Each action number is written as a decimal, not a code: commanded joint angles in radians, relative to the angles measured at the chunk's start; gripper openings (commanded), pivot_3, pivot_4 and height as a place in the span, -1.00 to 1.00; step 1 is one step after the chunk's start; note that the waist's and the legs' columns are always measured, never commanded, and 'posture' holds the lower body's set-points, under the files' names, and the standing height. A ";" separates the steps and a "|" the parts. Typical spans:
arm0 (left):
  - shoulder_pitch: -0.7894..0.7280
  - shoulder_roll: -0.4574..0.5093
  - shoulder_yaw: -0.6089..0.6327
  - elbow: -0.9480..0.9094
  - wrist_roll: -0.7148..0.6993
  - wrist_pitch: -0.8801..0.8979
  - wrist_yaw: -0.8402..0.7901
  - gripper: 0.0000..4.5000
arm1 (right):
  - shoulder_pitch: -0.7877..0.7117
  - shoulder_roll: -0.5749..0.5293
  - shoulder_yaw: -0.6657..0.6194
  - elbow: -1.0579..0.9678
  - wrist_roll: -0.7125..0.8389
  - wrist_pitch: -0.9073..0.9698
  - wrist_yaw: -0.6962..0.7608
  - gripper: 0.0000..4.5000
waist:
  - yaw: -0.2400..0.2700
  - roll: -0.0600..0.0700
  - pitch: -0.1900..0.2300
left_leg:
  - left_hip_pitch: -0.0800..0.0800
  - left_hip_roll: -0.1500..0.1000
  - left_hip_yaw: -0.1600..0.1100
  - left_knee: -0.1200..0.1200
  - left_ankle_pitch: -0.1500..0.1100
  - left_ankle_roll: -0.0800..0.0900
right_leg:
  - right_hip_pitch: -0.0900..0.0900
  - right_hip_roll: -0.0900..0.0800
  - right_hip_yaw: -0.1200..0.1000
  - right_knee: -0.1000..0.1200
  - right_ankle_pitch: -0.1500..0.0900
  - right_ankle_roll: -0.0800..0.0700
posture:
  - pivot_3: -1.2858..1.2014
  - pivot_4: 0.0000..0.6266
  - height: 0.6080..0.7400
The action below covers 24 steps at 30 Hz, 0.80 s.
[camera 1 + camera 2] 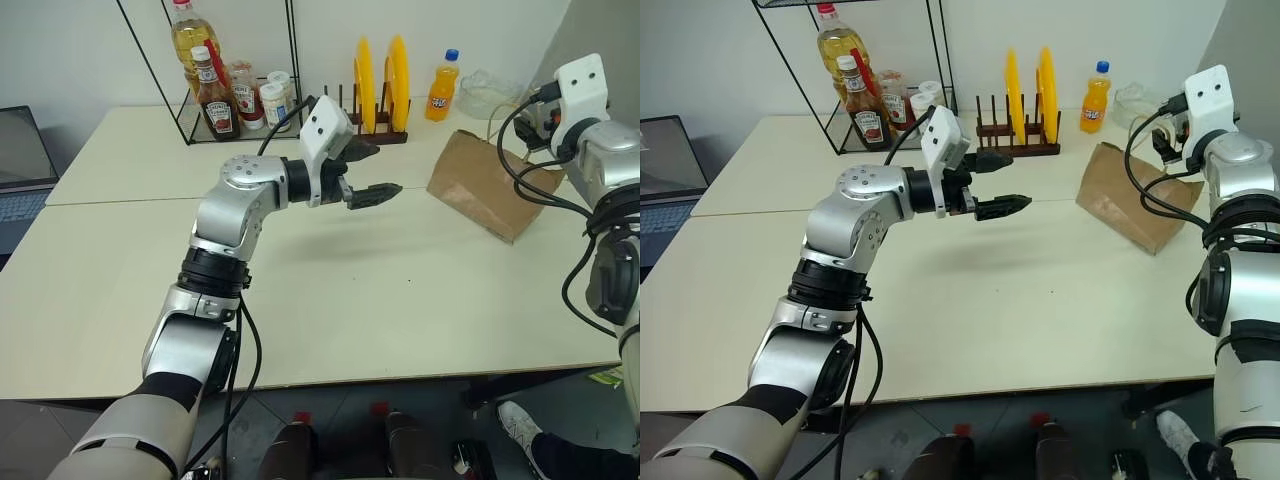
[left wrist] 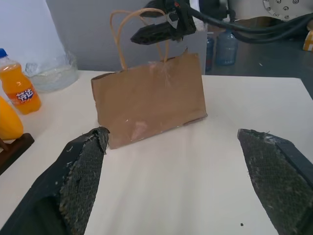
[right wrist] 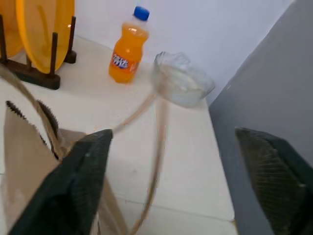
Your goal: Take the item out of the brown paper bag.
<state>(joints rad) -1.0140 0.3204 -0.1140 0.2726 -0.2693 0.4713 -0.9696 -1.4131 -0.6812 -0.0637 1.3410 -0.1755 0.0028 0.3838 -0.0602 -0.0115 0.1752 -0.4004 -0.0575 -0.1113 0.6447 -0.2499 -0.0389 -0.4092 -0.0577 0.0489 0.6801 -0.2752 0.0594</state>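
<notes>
A plain tan kraft paper bag [image 1: 482,180] with two thin looped cord handles [image 2: 128,29] stands near the far right end of a cream table [image 1: 330,290], its mouth up and its side creased. The robot's right gripper [image 2: 164,30] hangs at the handles just above the bag's mouth, its two black fingers spread wide apart in its own wrist view, with one cord loop blurred between them and nothing clamped. The left gripper [image 1: 365,172] hovers level above the middle of the table, pointing toward the bag and well apart from it, fingers likewise spread and empty.

The small packet to be removed cannot be seen on the table or in either gripper; by that reckoning it is probably inside the bag, and the task looks barely begun. What remains, judging from the layout, is to steady or open the bag, reach in, and lift the packet clear.

Behind the bag stand an orange drink bottle [image 1: 441,86], a clear glass bowl [image 3: 182,80] and yellow plates in a wooden rack [image 1: 380,85].
</notes>
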 commanded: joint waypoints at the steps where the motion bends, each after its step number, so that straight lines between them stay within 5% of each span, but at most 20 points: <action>1: -0.010 0.000 0.009 -0.054 -0.012 -0.009 0.007 1.00 | -0.001 -0.011 -0.008 -0.043 0.013 -0.014 0.000 0.98 | 0.000 0.000 0.000 | 0.000 0.000 0.000 0.000 0.000 0.000 | 0.000 0.000 0.000 0.000 0.000 0.000 | 0.03 -0.52 1.00; 12: -0.040 -0.014 -0.006 -0.021 -0.007 -0.022 -0.012 1.00 | -0.011 0.022 -0.155 -0.007 0.151 0.131 0.000 0.98 | 0.000 0.000 0.000 | 0.000 0.000 0.000 0.000 0.000 0.000 | 0.000 0.000 0.000 0.000 0.000 0.000 | 0.03 -0.52 1.00; 15: -0.037 -0.005 -0.005 -0.027 -0.005 -0.022 -0.013 1.00 | -0.014 0.029 -0.181 -0.006 0.169 0.140 0.000 0.73 | 0.000 0.000 0.000 | 0.000 0.000 0.000 0.000 0.000 0.000 | 0.000 0.000 0.000 0.000 0.000 0.000 | 0.03 -0.52 1.00; 24: -0.016 0.019 0.004 -0.055 -0.011 -0.011 -0.004 1.00 | -0.026 0.051 -0.165 -0.015 0.161 0.130 0.068 -0.68 | -0.001 0.000 0.000 | 0.000 0.000 0.000 0.000 0.000 0.000 | 0.000 0.000 0.000 0.000 0.000 0.000 | 0.03 -0.52 1.00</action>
<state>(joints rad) -1.0239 0.3304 -0.1235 0.2704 -0.2692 0.4687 -0.9731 -1.3972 -0.6212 -0.2288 1.3513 -0.0179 0.1511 0.4367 -0.0615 -0.0115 0.1751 -0.4005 -0.0576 -0.1113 0.6449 -0.2499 -0.0388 -0.4091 -0.0576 0.0490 0.6806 -0.2751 0.0593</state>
